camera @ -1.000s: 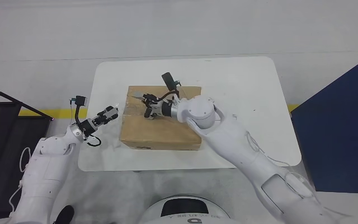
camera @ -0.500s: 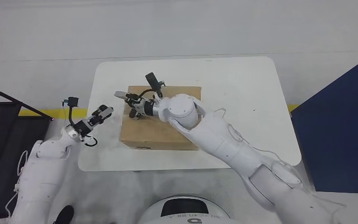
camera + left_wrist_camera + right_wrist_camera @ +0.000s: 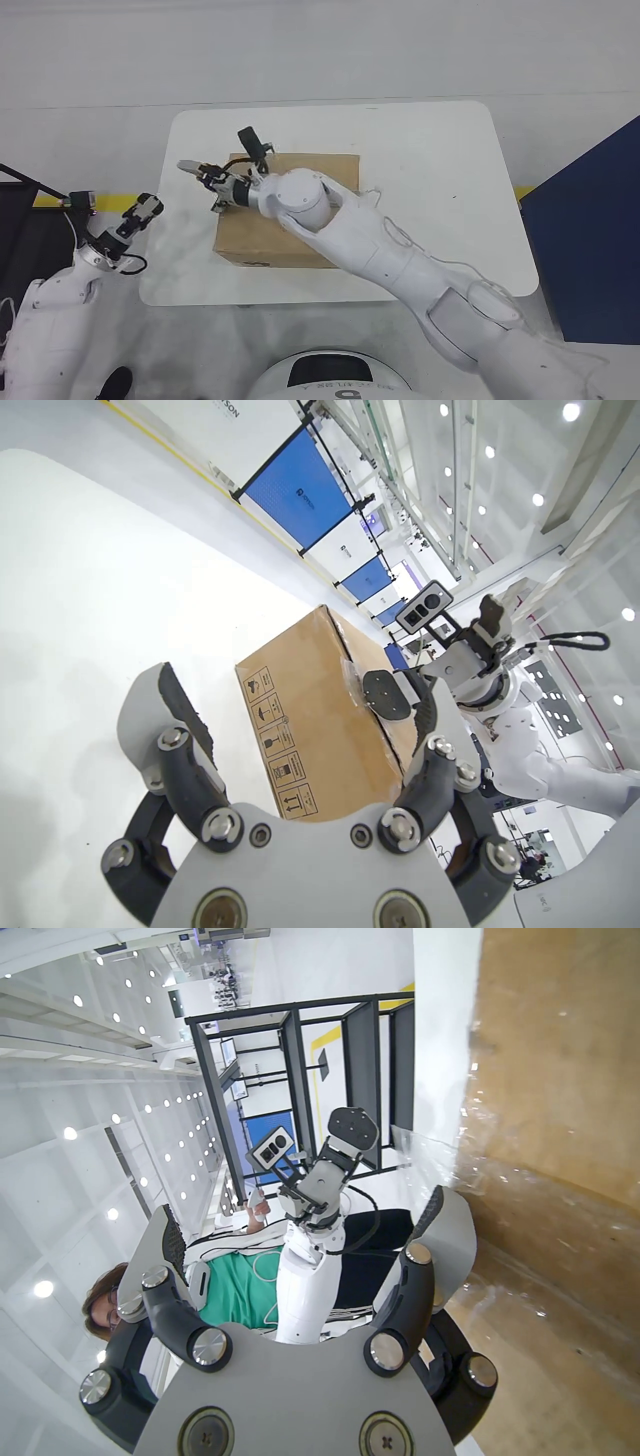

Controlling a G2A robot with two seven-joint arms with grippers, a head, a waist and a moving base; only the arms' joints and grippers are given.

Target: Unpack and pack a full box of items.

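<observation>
A closed brown cardboard box (image 3: 290, 225) stands in the middle of the white table (image 3: 430, 170). My right arm lies across its top from the right. The right gripper (image 3: 203, 185) is open just past the box's far left corner, holding nothing. In the right wrist view the right gripper (image 3: 305, 1228) sits beside the box (image 3: 550, 1168), where clear tape (image 3: 435, 1153) curls off the edge. My left gripper (image 3: 146, 208) is open and empty, left of the table's edge and apart from the box. Its wrist view shows the left gripper (image 3: 295, 705) facing the box's printed end (image 3: 280, 740).
A dark rack (image 3: 20, 225) stands on the floor at the left, close to my left arm. A blue panel (image 3: 590, 240) stands at the right. Bare table surface lies right of the box and behind it.
My right gripper has swept left along the box's top to beyond its left edge. The left arm has drawn back to the left, away from the box.
</observation>
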